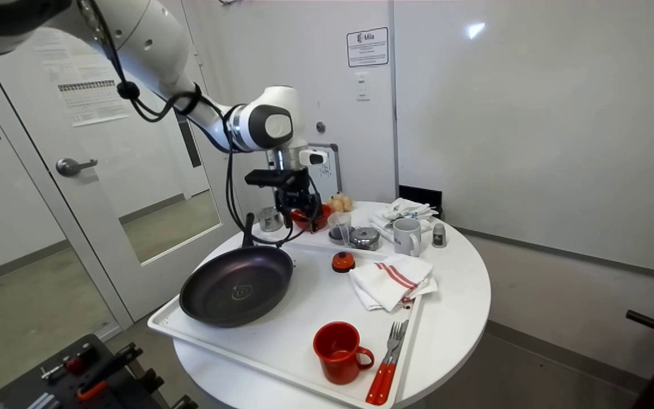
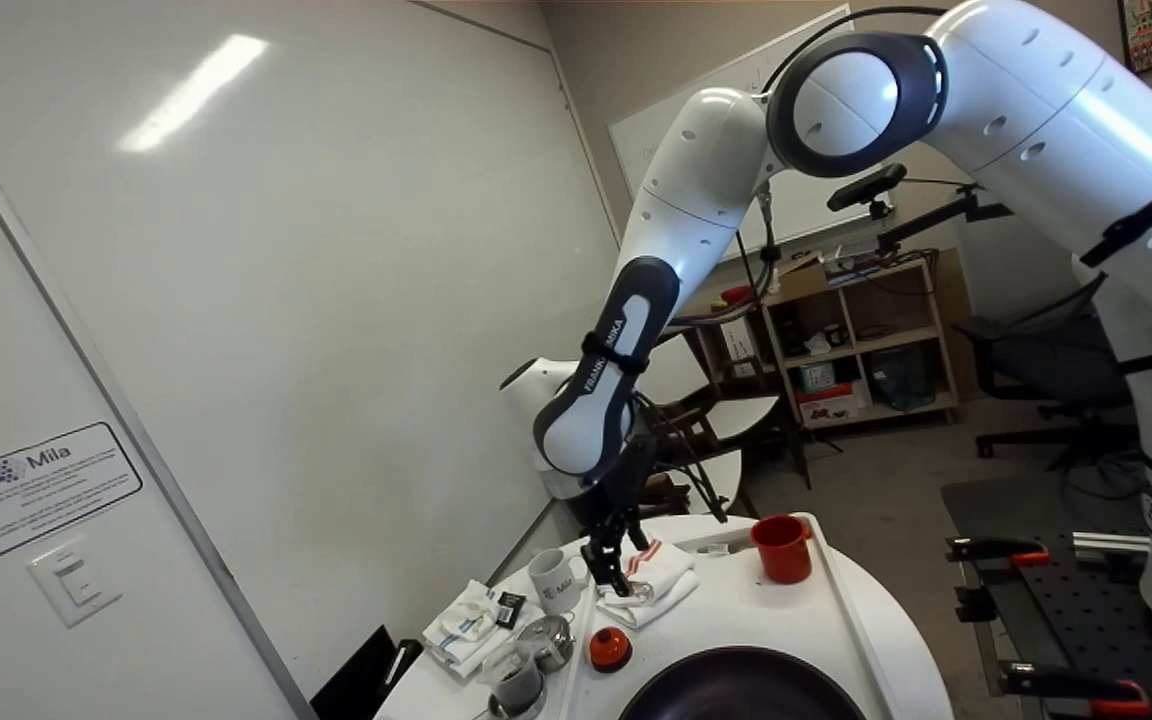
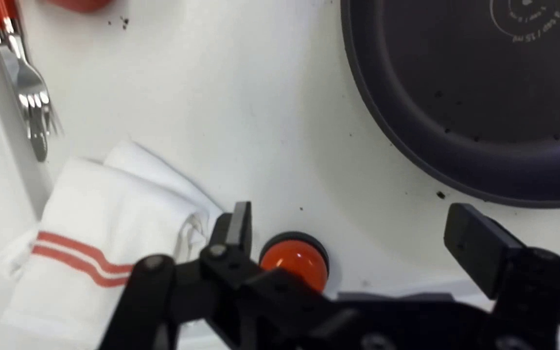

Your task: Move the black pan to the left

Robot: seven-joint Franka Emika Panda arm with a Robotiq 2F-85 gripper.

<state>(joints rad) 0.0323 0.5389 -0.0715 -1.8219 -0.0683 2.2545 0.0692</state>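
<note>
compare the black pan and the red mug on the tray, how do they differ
Colour: the black pan is dark with a pale mark inside, while the red mug is red inside and out.
Size and shape: the pan is wide and shallow; the mug is much narrower and deep for its width.
Handles: the pan has a straight handle, the mug a loop handle.
Shared: both sit on the white tray, open side up.

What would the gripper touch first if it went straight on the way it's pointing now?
The open gripper would most likely meet the white tray, in the gap between the black pan and the small orange item. Depth is unclear, so it could brush either.
</note>
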